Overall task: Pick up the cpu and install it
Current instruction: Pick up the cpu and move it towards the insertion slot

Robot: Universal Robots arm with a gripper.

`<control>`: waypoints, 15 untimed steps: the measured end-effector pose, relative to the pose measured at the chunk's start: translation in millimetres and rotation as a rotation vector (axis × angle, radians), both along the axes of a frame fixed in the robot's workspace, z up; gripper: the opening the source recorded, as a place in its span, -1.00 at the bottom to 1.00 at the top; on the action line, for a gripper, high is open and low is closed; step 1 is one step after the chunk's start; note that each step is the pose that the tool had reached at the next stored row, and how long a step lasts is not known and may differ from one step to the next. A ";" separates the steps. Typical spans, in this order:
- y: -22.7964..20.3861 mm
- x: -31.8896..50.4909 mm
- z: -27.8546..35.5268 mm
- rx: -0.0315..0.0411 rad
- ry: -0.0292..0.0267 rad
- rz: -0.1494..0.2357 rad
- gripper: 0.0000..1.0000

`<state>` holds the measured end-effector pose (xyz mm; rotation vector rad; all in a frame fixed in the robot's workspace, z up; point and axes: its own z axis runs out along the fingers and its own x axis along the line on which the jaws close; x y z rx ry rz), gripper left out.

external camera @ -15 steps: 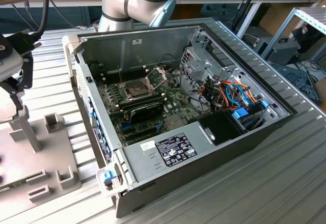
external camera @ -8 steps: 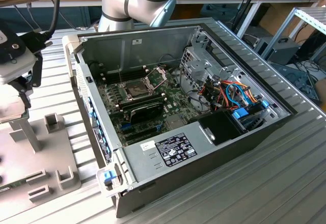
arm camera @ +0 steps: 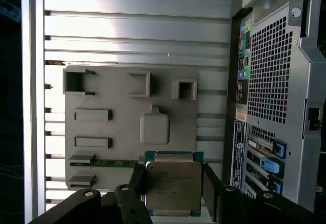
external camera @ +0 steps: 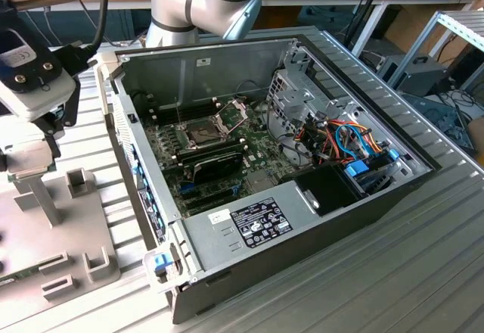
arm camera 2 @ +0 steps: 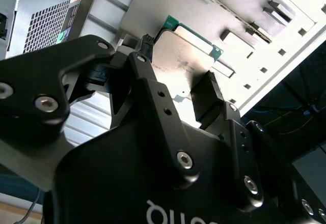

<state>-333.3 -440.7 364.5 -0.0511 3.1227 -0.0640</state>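
1. Cpu (arm camera: 173, 186) is up off the grey holder plate (arm camera: 117, 137), hanging well above it, with its silvery lid facing the first wrist view.
2. Your gripper (arm camera 2: 177, 66) is clamped on it, with a finger (arm camera: 210, 183) against each of two opposite edges.
3. That's a thin edge grip, so watch it: I reckon a jolt could tilt the chip or let it slide out onto the plate.
4. Computer case (external camera: 189, 72) stands just beside the plate. Its socket (external camera: 203, 131) is well apart from the plate, with the hinged frame (external camera: 233, 111) raised.
5. Main risk, as I judge it: a twisted chip meets that socket crooked and bends contacts, or it clips the case wall.
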 end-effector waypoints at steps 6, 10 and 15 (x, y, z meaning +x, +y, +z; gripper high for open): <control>0.0 4.2 0.0 0.0000 0.0000 0.000 0.09; 0.0 4.3 0.0 0.0001 0.0000 0.000 0.09; 0.0 4.5 0.0 0.0000 0.0000 0.000 0.09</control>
